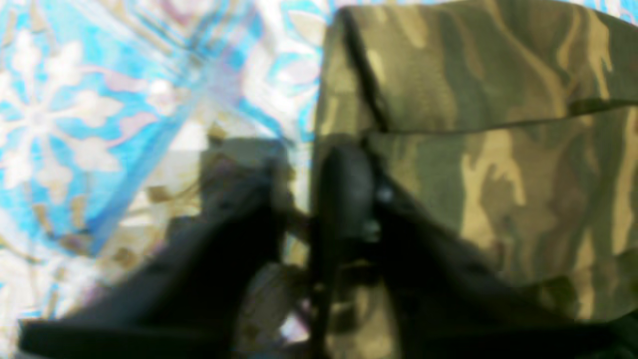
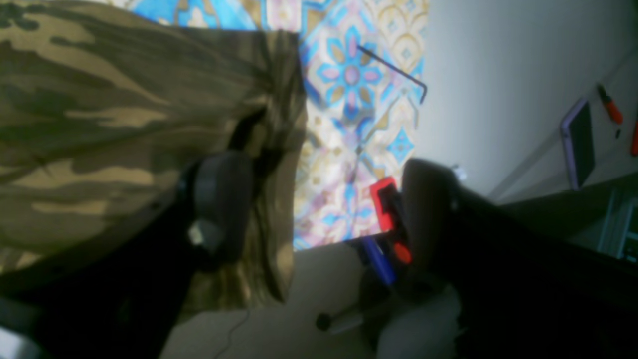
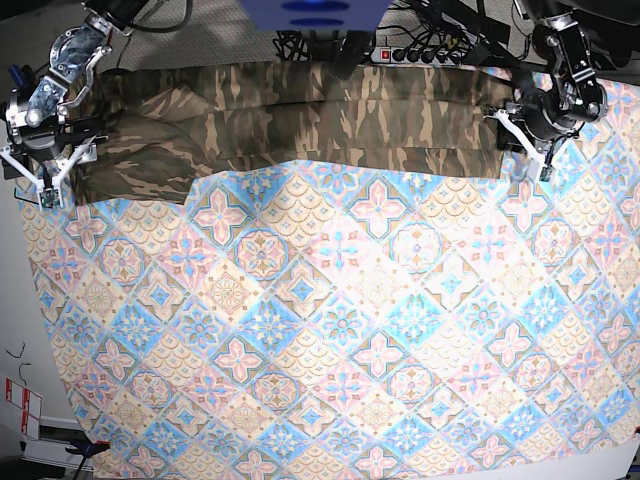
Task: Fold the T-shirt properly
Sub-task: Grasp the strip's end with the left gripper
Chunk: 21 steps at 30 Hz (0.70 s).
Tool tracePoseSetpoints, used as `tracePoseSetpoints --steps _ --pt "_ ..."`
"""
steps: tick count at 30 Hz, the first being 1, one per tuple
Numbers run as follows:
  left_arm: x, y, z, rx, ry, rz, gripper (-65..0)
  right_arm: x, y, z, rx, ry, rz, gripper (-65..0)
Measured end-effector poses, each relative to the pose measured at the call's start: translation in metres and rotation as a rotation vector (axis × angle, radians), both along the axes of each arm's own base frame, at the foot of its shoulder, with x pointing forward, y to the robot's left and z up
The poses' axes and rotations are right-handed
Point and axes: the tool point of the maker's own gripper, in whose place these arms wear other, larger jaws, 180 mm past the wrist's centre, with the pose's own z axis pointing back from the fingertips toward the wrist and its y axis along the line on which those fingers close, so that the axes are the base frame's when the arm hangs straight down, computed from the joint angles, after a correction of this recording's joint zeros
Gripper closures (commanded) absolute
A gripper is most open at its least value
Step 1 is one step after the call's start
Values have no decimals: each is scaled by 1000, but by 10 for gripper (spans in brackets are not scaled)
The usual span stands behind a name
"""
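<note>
The T-shirt [image 3: 300, 125] lies folded in a long band along the table's far edge, leaving the rest of the patterned tablecloth [image 3: 340, 330] bare down to the near edge. At the far left corner the right gripper [image 3: 48, 172] stands spread, its fingers above the cloth. Near the far right corner the left gripper [image 3: 528, 150] sits at the band's end, fingers [image 1: 344, 189] slightly parted astride its edge.

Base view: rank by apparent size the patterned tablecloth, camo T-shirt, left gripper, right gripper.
1. Pastel blue-pink tile-patterned tablecloth
2. Brown-olive camouflage cloth T-shirt
3. Right gripper and left gripper: look alike, not ranked.
</note>
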Motion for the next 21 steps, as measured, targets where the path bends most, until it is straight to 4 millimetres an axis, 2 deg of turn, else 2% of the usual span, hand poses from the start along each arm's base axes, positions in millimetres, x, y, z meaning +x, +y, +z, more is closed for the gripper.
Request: tracePoseSetpoints --steps 1,14,21 --pt "0 -1 0 -1 0 -1 0 0 0 0 0 -1 0 -464" --pt "10 2 2 33 82 -56 0 0 0 0 2 0 -1 -464" --pt "28 -15 28 59 11 -112 0 -1 0 0 1 0 -4 -464"
